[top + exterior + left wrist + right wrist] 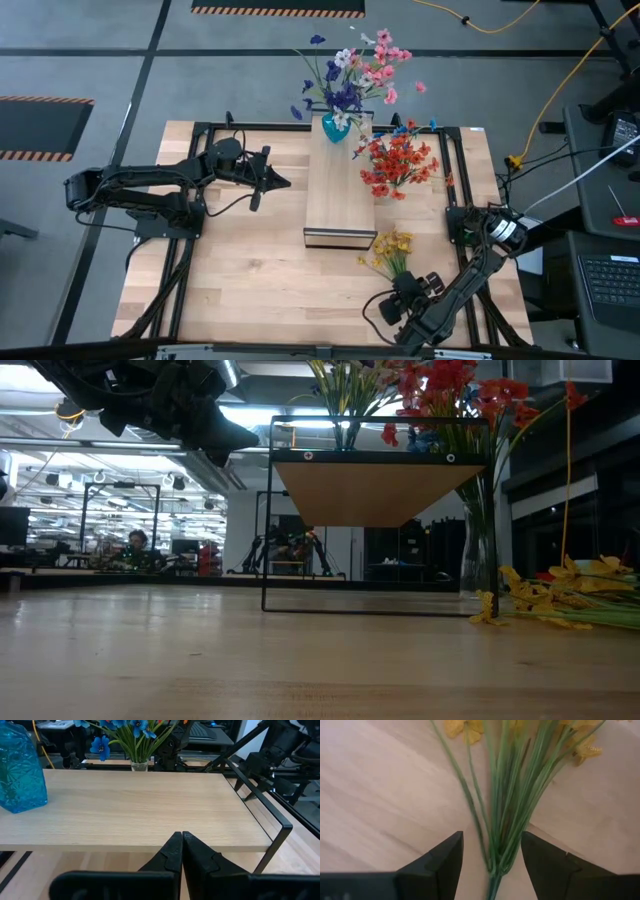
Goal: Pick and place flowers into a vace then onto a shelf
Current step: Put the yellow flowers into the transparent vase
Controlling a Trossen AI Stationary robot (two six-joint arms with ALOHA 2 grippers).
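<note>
A bunch of yellow flowers [392, 246] lies flat on the table, right of the shelf [340, 190]. My right gripper [492, 852] is open and points steeply down over it, one finger on each side of the gathered green stems [505, 810], apart from them. On the shelf's far end stands a blue vase [335, 128] holding blue, pink and white flowers [355, 70]. My left gripper [181, 845] is shut on nothing and hovers left of the shelf, a little above its top.
A clear vase [480, 550] with red and blue flowers [400, 162] stands on the table by the shelf's far right side. The shelf's black frame [265, 520] rises from the table. Bare tabletop lies on the near left [230, 280].
</note>
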